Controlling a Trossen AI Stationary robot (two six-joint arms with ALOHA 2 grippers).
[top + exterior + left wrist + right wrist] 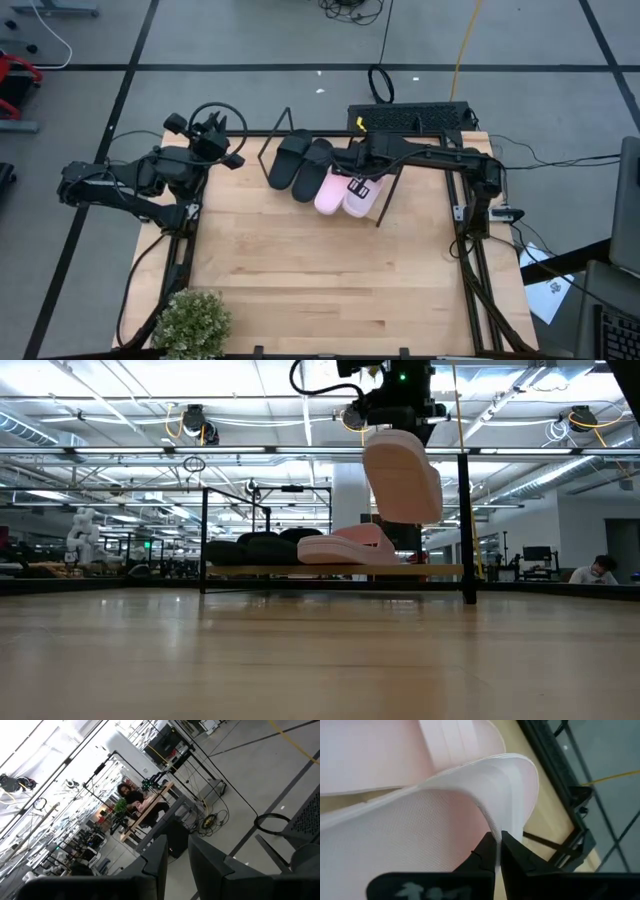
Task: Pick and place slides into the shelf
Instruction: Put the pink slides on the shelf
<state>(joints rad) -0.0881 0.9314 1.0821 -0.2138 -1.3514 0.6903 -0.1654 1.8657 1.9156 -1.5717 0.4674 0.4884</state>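
The shelf (440,570) stands at the table's far side, its rod legs (388,200) showing from above. Two black slides (300,163) (258,547) and one pink slide (333,190) (345,547) lie on its board. My right gripper (360,160) (395,410) (496,851) is above the shelf's right end, shut on the second pink slide (402,475) (366,193). My left gripper (213,133) (176,857) waits at the table's far left corner, pointing out into the room, with a narrow gap between its fingers. My right gripper pinches the pink slide's wide strap at its edge (512,827) between the two fingers, coming from above. The slide hangs below the fingers with its sole (405,485) nearly upright, lifted clear just above the shelf and the other pink slide.
A potted plant (190,322) sits at the table's near left corner. A black keyboard-like box (410,118) lies beyond the far edge behind the shelf. Bare wooden tabletop (320,270) spreads between the shelf and the near edge. People show in the room beyond.
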